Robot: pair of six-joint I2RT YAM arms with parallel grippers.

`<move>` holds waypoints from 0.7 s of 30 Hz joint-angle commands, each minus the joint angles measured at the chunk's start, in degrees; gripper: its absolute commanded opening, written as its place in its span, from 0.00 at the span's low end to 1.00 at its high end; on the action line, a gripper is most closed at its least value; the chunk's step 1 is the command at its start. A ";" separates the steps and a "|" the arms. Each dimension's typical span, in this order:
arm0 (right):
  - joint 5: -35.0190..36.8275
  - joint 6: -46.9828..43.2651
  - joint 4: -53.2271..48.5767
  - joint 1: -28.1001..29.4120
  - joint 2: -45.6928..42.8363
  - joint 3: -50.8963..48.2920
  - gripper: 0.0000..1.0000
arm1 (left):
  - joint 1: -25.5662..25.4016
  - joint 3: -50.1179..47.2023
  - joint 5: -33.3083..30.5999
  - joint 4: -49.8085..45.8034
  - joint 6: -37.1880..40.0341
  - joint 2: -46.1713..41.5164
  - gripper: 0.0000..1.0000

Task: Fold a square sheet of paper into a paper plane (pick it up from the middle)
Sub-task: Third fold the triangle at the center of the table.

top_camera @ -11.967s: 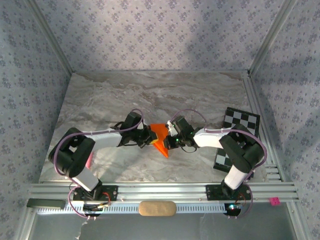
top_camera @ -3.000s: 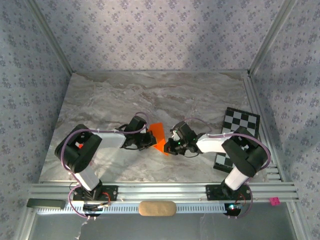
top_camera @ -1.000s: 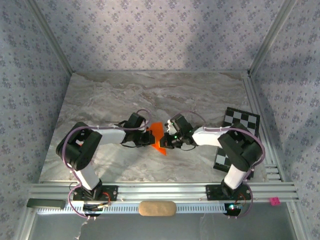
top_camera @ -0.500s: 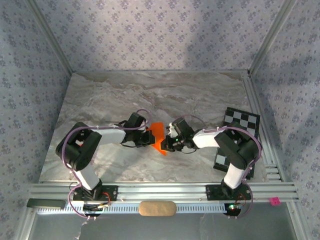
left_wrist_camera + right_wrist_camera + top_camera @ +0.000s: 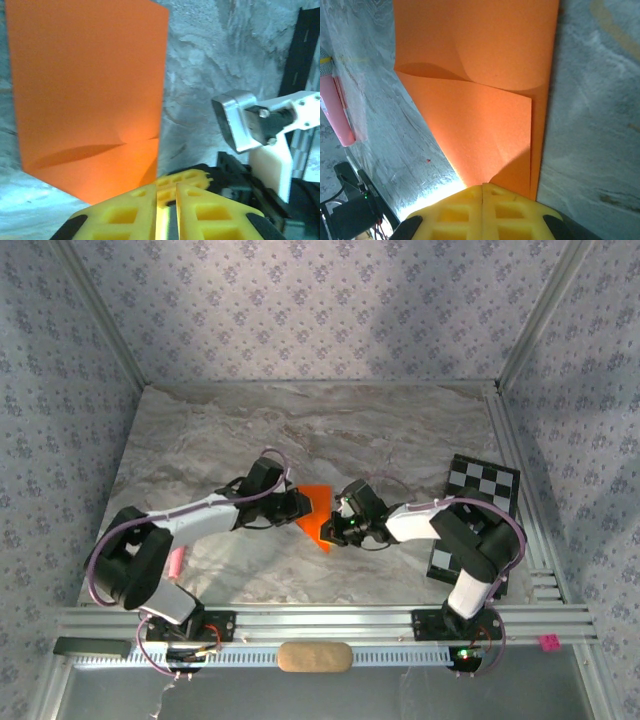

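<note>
The square sheet of paper (image 5: 316,512), bright orange and folded into a pointed wedge, lies mid-table with its tip toward me. My left gripper (image 5: 300,506) sits at its left edge. In the left wrist view the paper (image 5: 90,90) spreads ahead of this gripper (image 5: 167,200), whose yellow fingers stand a narrow slit apart with no paper clearly clamped. My right gripper (image 5: 333,530) is at the paper's near right side. In the right wrist view its fingers (image 5: 483,192) are pressed together on the near corner of the layered paper (image 5: 480,100).
A black-and-white checkerboard card (image 5: 478,510) lies at the right, partly under the right arm. A small pink microphone (image 5: 178,562) rests near the left arm's base, and it also appears as a pink microphone (image 5: 337,115) at the left of the right wrist view. Aluminium rails (image 5: 320,620) run along the near edge.
The left gripper's fingers have parted slightly and its arm has swung out to the left. The right gripper stays shut on the paper, which has barely shifted.
</note>
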 commanded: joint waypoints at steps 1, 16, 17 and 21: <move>4.63 2.73 -4.07 1.01 0.86 -2.14 0.00 | -1.73 -1.32 -0.46 1.90 -3.86 0.53 0.16; 5.64 2.81 -3.73 1.12 1.26 -2.84 0.00 | -1.41 -4.25 -2.93 6.96 -4.86 9.65 0.08; 5.70 2.74 -3.91 1.27 1.26 -2.98 0.00 | -0.95 -4.65 -2.94 7.27 -4.48 9.91 0.08; 6.06 2.65 -4.09 1.25 1.26 -3.52 0.00 | 1.22 -6.42 -2.46 8.82 -2.19 9.82 0.08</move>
